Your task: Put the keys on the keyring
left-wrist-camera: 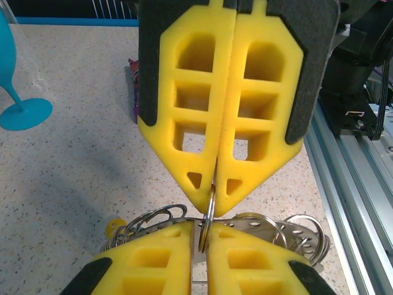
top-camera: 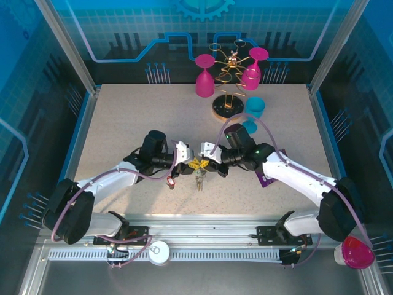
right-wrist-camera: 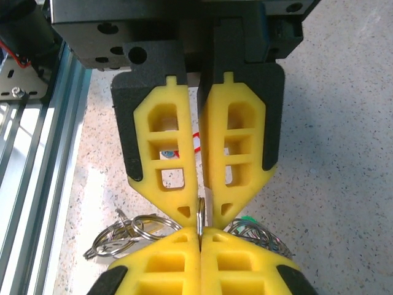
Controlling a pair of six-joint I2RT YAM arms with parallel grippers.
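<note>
Left gripper [left-wrist-camera: 201, 236] and right gripper [left-wrist-camera: 214, 192] tip to tip, only right clamped on upright keyring [left-wrist-camera: 210, 212] between them

Pink glasses [top-camera: 204, 77] by gold rack [top-camera: 228, 106]; teal glass [top-camera: 255, 107] beside; purple packet [top-camera: 265, 180].

1. The left gripper [top-camera: 192, 163] and right gripper [top-camera: 205, 165] meet tip to tip.
2. A keyring [top-camera: 200, 172] with keys [top-camera: 201, 182] dangles beneath (details too small).
3. Behind, pink glasses [top-camera: 204, 77] flank a gold rack [top-camera: 225, 107].

thin keyring [left-wrist-camera: 209, 212] edge-on, keys [left-wrist-camera: 113, 227] clustered beneath
</note>
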